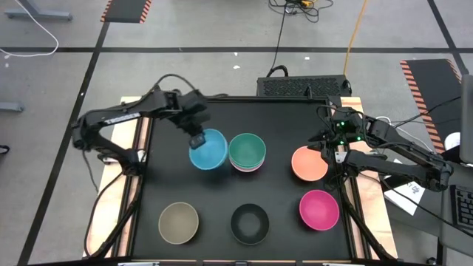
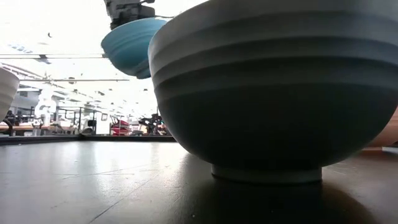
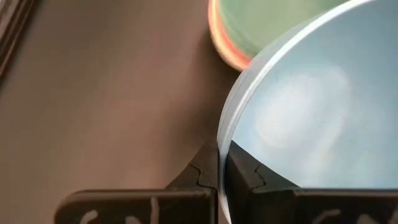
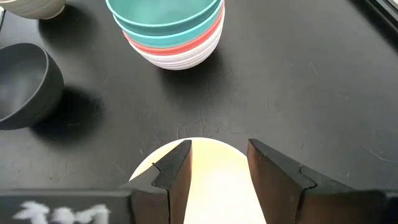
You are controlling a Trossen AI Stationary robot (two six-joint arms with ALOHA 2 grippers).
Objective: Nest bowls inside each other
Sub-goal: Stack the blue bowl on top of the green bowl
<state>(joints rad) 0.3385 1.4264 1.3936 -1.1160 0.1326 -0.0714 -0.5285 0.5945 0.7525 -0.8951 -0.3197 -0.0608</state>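
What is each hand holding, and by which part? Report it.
Left hand grips the blue bowl by its rim, lifted off the table. Right hand is open above the orange bowl, holding nothing.

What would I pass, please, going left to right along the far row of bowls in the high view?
Blue bowl, pinched at its rim by the left pincer → stack of bowls with a green one on top → orange bowl, at the right pincer.

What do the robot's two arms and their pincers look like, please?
Both arms are dark and jointed, with black cables looped alongside. The left pincer has black fingers with notched inner edges; the right pincer has matching dark wedge-shaped fingers. White lettering marks the arms, and green lights glow near the right wrist.
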